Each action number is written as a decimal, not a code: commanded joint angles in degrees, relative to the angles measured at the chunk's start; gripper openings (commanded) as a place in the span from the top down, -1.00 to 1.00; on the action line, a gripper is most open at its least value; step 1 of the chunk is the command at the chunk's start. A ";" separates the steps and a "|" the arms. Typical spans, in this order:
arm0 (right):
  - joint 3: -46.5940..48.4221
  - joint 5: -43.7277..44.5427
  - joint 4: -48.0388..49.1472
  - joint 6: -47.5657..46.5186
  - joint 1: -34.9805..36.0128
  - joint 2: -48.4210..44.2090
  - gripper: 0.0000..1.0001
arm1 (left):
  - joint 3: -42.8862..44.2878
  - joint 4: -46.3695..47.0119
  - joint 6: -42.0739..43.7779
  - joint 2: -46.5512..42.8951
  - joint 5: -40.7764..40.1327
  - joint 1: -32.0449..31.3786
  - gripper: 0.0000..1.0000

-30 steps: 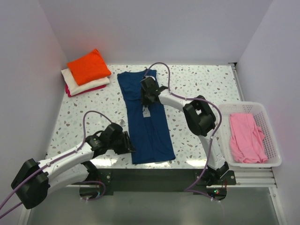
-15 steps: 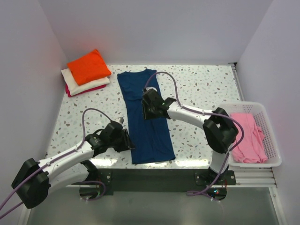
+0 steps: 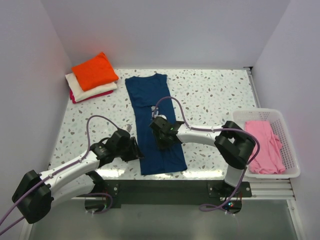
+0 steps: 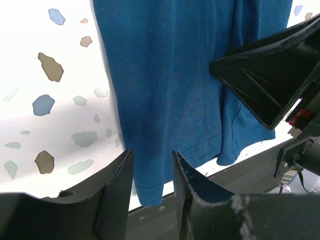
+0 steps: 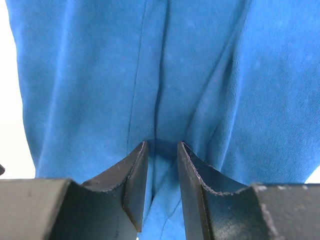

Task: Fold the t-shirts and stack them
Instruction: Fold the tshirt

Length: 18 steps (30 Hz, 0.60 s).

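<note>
A navy t-shirt (image 3: 150,97) lies on the speckled table as a long narrow strip, running from the back toward the front edge. My left gripper (image 3: 136,150) sits at its near left corner. In the left wrist view its jaws stand apart (image 4: 152,170) astride the hem corner of the navy shirt (image 4: 165,75), with a gap beside the cloth. My right gripper (image 3: 165,141) rests low on the strip's near half. In the right wrist view it (image 5: 162,150) is open, with a crease of the blue cloth (image 5: 200,60) between its fingertips.
Folded orange (image 3: 94,70), cream (image 3: 97,90) and magenta (image 3: 80,98) t-shirts are stacked at the back left. A white slotted basket (image 3: 289,150) at the right edge holds a loose pink t-shirt (image 3: 262,145). The dark front rail (image 3: 200,182) runs just past the shirt's hem.
My right gripper has slid along the navy shirt from near the collar down to its near half. The left gripper has hardly moved at the hem corner.
</note>
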 commanded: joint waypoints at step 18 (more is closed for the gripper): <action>-5.53 -3.18 -0.27 4.39 5.58 -6.76 0.33 | -0.32 0.79 1.12 -0.91 -0.01 0.59 0.18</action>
